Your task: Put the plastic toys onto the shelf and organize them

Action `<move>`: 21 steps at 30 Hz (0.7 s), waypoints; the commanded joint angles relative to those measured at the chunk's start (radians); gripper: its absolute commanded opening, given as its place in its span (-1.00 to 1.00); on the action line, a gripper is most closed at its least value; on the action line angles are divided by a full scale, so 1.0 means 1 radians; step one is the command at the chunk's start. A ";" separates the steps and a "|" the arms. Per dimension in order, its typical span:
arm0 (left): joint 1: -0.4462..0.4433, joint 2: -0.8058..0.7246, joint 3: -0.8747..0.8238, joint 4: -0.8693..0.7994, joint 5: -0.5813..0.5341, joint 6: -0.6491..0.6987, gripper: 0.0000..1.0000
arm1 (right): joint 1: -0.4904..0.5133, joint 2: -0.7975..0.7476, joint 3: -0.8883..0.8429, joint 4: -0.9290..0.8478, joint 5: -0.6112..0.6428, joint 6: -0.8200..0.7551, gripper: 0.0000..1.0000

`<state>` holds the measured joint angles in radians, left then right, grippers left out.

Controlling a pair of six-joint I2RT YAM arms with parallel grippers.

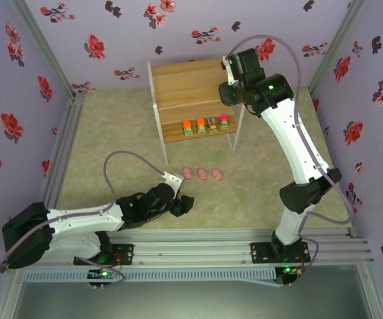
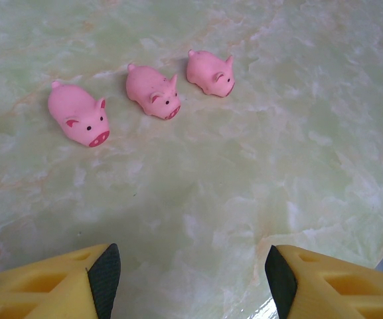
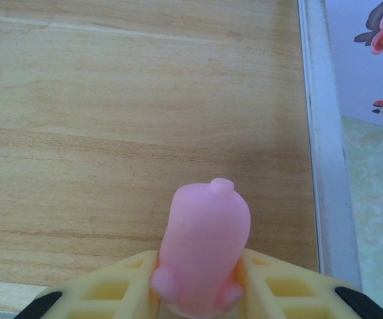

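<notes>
Yellow fingers (image 3: 118, 289) of my right pincer (image 3: 201, 299) are clamped on a pink pig (image 3: 204, 246), one on each flank. The pig hangs over the top board (image 3: 111, 133) of the shelf (image 1: 178, 80), near the board's right end and close to the white frame (image 3: 324, 166).

Step in hand, as I judge it: set this pig on the top board.

1. Shift left, away from the frame. This should leave room for a row.
2. Descend until the pig's underside meets the wood. I cannot tell its remaining height from the wrist view.
3. Part the jaws slowly, so the soft body does not cling to a pad and tip.
4. Retract straight up.

My left pincer (image 2: 191, 279) stands apart and empty, low over the desk (image 2: 291, 166). Three pink pigs (image 2: 153, 91) lie in a row just ahead of it. Four toys (image 1: 204, 126) sit in line on the lower board.
</notes>
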<state>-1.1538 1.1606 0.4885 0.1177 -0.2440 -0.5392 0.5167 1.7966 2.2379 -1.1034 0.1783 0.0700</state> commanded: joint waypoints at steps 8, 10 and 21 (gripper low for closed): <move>0.009 -0.003 -0.010 -0.003 -0.023 -0.008 0.28 | -0.009 0.053 0.072 -0.030 -0.022 -0.013 -0.30; 0.009 -0.006 -0.013 -0.001 -0.023 -0.008 0.28 | -0.009 0.057 0.075 -0.029 -0.024 -0.013 -0.26; 0.013 -0.001 -0.011 -0.001 -0.021 -0.010 0.28 | -0.012 0.061 0.083 -0.030 -0.026 -0.013 -0.23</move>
<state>-1.1488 1.1606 0.4885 0.1181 -0.2504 -0.5396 0.5148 1.8462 2.2845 -1.1141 0.1665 0.0700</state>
